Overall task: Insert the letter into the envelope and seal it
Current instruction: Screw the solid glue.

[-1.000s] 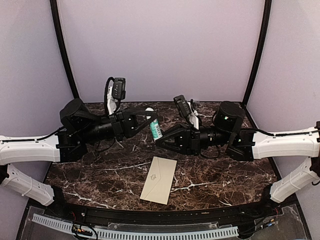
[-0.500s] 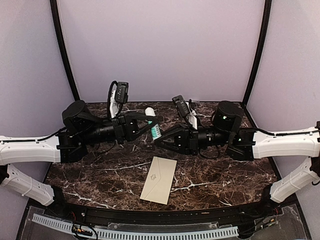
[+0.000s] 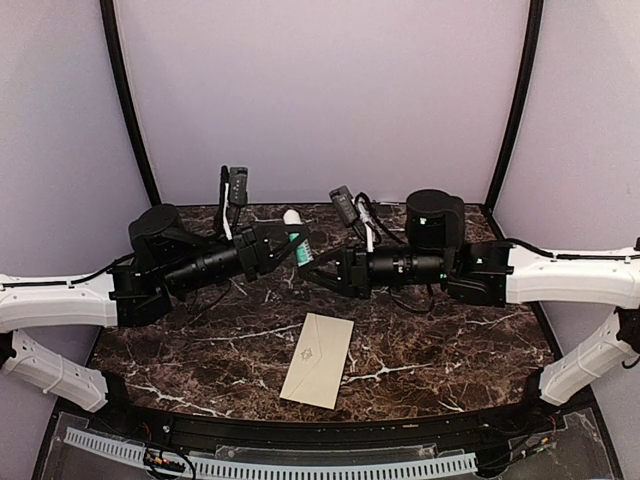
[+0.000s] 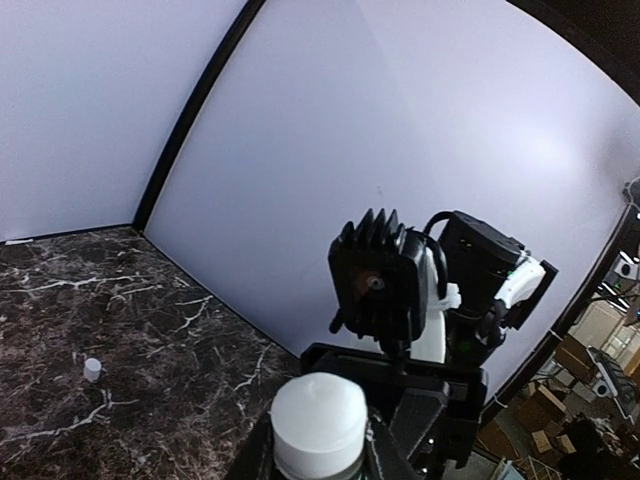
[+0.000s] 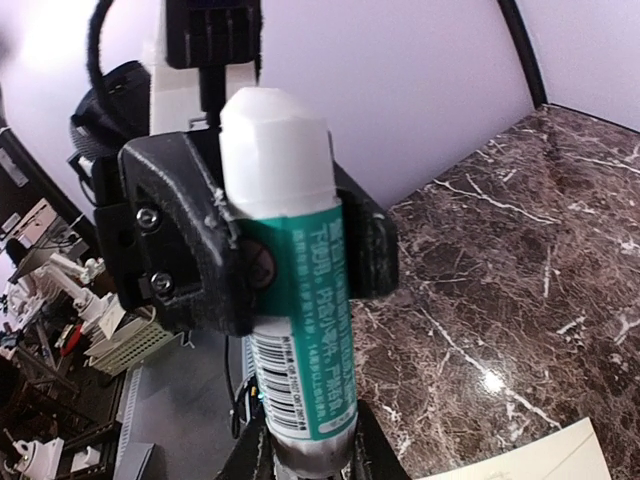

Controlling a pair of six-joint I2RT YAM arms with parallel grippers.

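glue stick (image 3: 298, 245) now carried farther back; left gripper (image 3: 290, 237) clamps it below the cap, right gripper (image 3: 306, 271) its base, likely readying glue for the envelope (image 3: 318, 359).

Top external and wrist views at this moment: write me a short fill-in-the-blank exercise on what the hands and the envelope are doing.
The left hand and right hand are both shut on the ____ stick. The envelope lies flat on the table, touched by ____ hand. In the left wrist view, a small white object stands on the ____.
Missing words: glue; neither; table.
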